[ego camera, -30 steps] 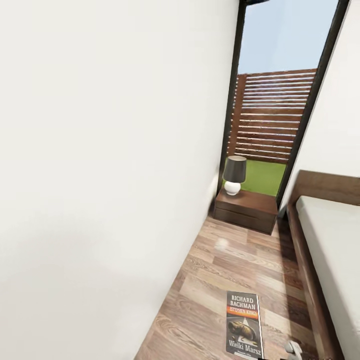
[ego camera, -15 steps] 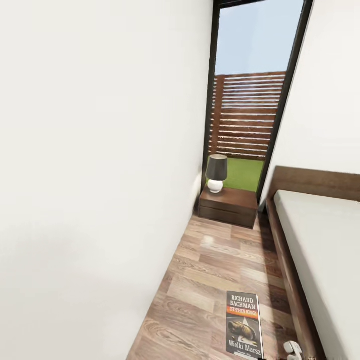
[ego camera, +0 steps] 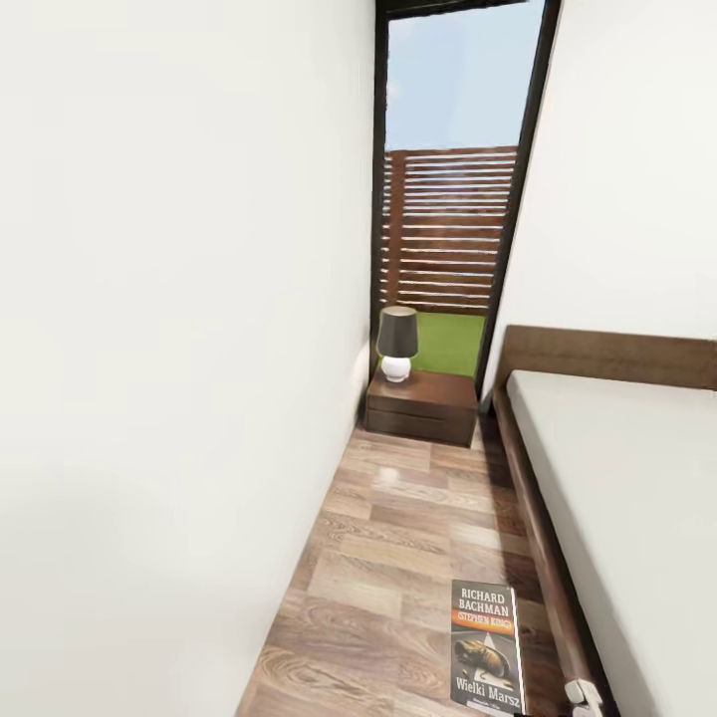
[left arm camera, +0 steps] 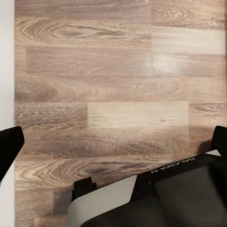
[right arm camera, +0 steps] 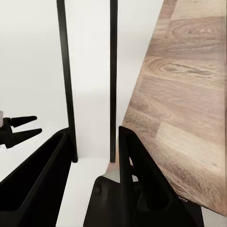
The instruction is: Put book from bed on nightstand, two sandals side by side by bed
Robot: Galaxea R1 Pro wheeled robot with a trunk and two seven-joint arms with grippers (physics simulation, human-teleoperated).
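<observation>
The book [ego camera: 486, 647], dark with white "RICHARD BACHMAN" lettering and an orange band, hangs above the wood floor at the bottom of the head view. In the right wrist view its white page edge [right arm camera: 92, 71] runs between two dark covers, and my right gripper [right arm camera: 92, 142] is shut on it. My left gripper [left arm camera: 116, 142] is open over bare floor planks. The nightstand [ego camera: 420, 406], low and dark brown, stands ahead beside the bed [ego camera: 617, 468], whose grey mattress fills the right side. The two sandals are out of view.
A lamp [ego camera: 396, 344] with a dark shade and white base stands on the nightstand's left part. A white wall [ego camera: 179, 349] closes the left side of a narrow floor strip [ego camera: 418, 528]. A tall dark-framed window [ego camera: 448, 199] shows a slatted fence.
The camera has swung, so the nightstand, lamp and window sit further left and more of the bed shows. The book keeps its place in the picture, carried along with me.
</observation>
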